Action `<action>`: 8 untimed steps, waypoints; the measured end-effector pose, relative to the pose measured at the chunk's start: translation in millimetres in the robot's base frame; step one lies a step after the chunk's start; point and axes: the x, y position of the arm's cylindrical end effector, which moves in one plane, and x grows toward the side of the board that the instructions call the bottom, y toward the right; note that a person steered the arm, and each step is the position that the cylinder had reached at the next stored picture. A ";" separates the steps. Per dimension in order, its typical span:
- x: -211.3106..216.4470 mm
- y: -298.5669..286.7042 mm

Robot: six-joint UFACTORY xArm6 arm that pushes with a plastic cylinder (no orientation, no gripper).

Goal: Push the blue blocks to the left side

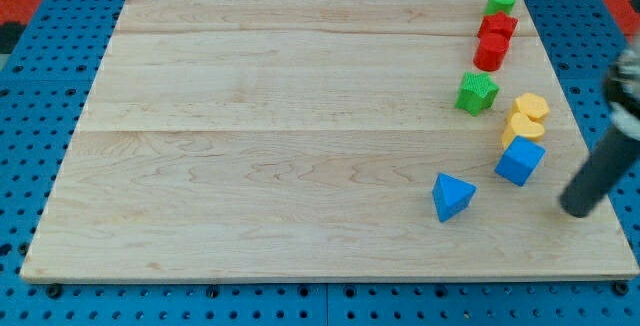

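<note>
A blue cube (520,160) lies on the wooden board (280,136) at the view's right. A blue triangular block (452,196) lies to its lower left. My tip (576,209) moves over the board at the view's lower right, to the right of and slightly below the blue cube, with a gap between them. The dark rod rises from it toward the view's upper right.
Two yellow blocks (526,116) sit stacked in line just above the blue cube. A green star-like block (477,92) lies left of them. Two red blocks (494,39) and a green block (501,1) sit near the top right corner. Blue pegboard surrounds the board.
</note>
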 end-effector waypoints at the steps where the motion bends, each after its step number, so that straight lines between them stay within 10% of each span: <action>1: -19.5 5.3; 3: -44.8 -79.7; 4: -32.9 -5.1; 8: -70.8 -41.9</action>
